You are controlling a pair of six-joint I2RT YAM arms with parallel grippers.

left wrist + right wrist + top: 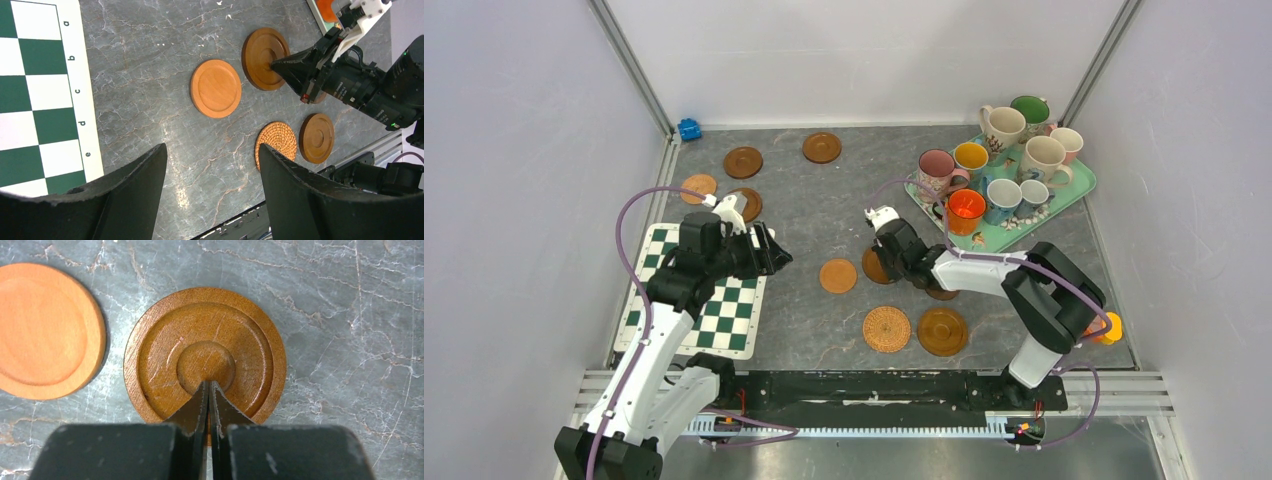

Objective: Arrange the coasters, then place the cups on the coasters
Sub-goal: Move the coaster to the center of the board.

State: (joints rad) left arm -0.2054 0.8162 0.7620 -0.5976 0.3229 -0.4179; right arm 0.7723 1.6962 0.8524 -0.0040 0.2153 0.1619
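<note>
The right gripper (pixel 209 386) is sitting closed, its jaws pressed together with nothing between them. Its tips are resting at the near edge of the round centre of a dark brown coaster (pixel 210 320). Whether they are pressing down or only just touching is hard to tell. The fingers are covering the near rim of that coaster. Just beside it, apart from it, an orange coaster (pixel 42 330) is lying flat on the grey table (pixel 350 315), its left edge cut off by the wrist view.

Nearer the arm bases, a woven coaster (pixel 886 328) and another brown coaster (pixel 942 331) are lying side by side. Between them and the gripper, the right forearm is hiding all but a sliver of a further coaster (pixel 941 293).

The left gripper (pixel 211 150) is hanging open and empty over bare table, beside the edge of the checkered mat (pixel 35 90). In its wrist view its right finger is cutting off one side of the woven disc. From above, the left wrist is covering part of a coaster (pixel 749 205). Three more coasters (pixel 743 161) are lying toward the far left.

The cups (pixel 1002 125) are all standing crowded on the mint tray (pixel 1079 185) at the far right, none of them on a coaster. They are overlapping one another, so several handles are not showing.
</note>
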